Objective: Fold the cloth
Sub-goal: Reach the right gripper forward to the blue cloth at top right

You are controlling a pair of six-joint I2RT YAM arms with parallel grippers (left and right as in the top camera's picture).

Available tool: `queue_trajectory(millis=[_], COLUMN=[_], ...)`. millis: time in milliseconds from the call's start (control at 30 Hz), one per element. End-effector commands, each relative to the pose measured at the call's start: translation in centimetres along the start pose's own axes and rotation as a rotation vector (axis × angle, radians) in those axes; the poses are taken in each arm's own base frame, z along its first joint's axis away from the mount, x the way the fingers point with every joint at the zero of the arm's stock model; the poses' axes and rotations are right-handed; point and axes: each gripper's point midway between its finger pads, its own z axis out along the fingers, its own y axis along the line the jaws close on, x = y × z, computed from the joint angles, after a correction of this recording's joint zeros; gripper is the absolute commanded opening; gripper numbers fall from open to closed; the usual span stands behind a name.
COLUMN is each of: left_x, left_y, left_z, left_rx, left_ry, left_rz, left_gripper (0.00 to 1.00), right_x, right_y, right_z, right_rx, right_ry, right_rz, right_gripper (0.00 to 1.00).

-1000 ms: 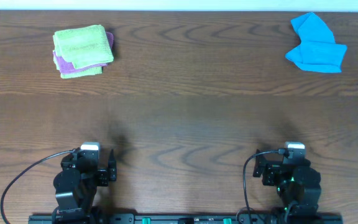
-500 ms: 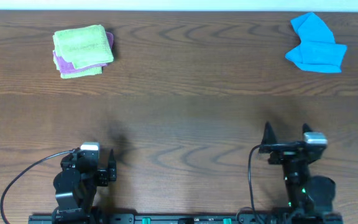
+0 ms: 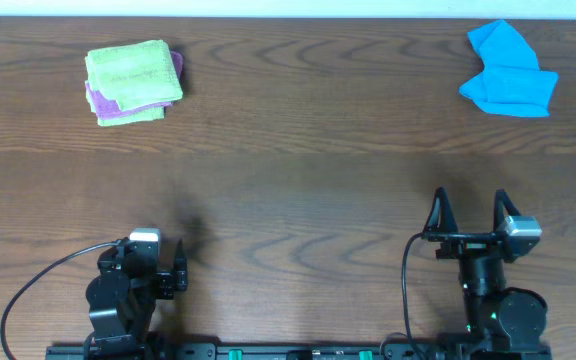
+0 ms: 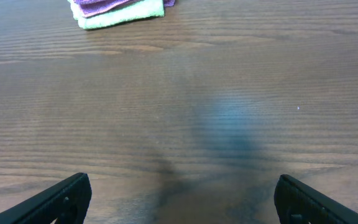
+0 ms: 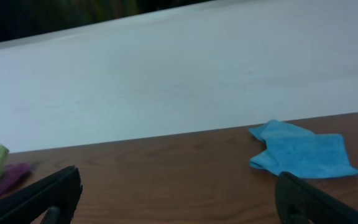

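The sky-blue cloth (image 3: 508, 74) lies crumpled at the table's far right corner; in the right wrist view the cloth (image 5: 303, 155) sits far ahead, to the right. My right gripper (image 3: 469, 203) stands raised near the front edge, open, with nothing between its fingers, well short of the cloth. In its own view the right gripper (image 5: 180, 190) shows both dark fingertips wide apart. My left gripper (image 3: 181, 262) rests folded back at the front left. The left gripper (image 4: 182, 198) is open over bare wood.
A lime-green cloth (image 3: 132, 76) lies folded on a purple cloth (image 3: 98, 102) at the far left; the same pile (image 4: 120, 9) shows at the top of the left wrist view. A pale wall (image 5: 179, 74) rises behind the dark wooden table (image 3: 298, 170).
The right arm has unfolded from its resting pose and lifted, its open fingers now pointing towards the far side. The left arm and the cloths have not moved.
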Motion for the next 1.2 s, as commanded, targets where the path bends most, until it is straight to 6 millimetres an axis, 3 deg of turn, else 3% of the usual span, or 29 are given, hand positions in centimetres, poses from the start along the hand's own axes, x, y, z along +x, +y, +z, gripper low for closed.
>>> queue_trajectory(millis=[0, 233, 333, 433, 567, 833, 1000, 1167], left_x=[0.1, 0.1, 0.1, 0.1, 0.1, 0.1, 0.1, 0.1], left_y=[0.1, 0.1, 0.1, 0.1, 0.1, 0.1, 0.1, 0.1], left_z=[0.1, 0.1, 0.1, 0.1, 0.1, 0.1, 0.1, 0.1], left_rx=[-0.004, -0.004, -0.004, -0.004, -0.004, -0.004, -0.004, -0.004], left_ry=[0.0, 0.0, 0.0, 0.0, 0.0, 0.0, 0.0, 0.0], left_rz=[0.01, 0.01, 0.01, 0.01, 0.01, 0.01, 0.01, 0.01], left_gripper=[0.95, 0.95, 0.95, 0.95, 0.95, 0.95, 0.95, 0.95], right_x=[0.0, 2.4, 1.8, 1.0, 0.5, -1.4, -0.8, 0.0], right_y=[0.4, -3.5, -5.4, -5.6, -6.5, -7.9, -8.5, -10.8], right_z=[-0.1, -0.8, -1.8, -1.8, -0.5, 4.0, 6.5, 7.9], right_rx=[-0.025, 0.195, 0.322, 0.353, 0.418, 0.536, 0.561, 0.624], right_ry=[0.001, 0.125, 0.172, 0.203, 0.281, 0.477, 0.637, 0.808], right_rz=[0.014, -0.034, -0.11, -0.119, -0.137, -0.232, -0.273, -0.291], right_gripper=[0.99, 0.99, 0.99, 0.99, 0.99, 0.99, 0.99, 0.99])
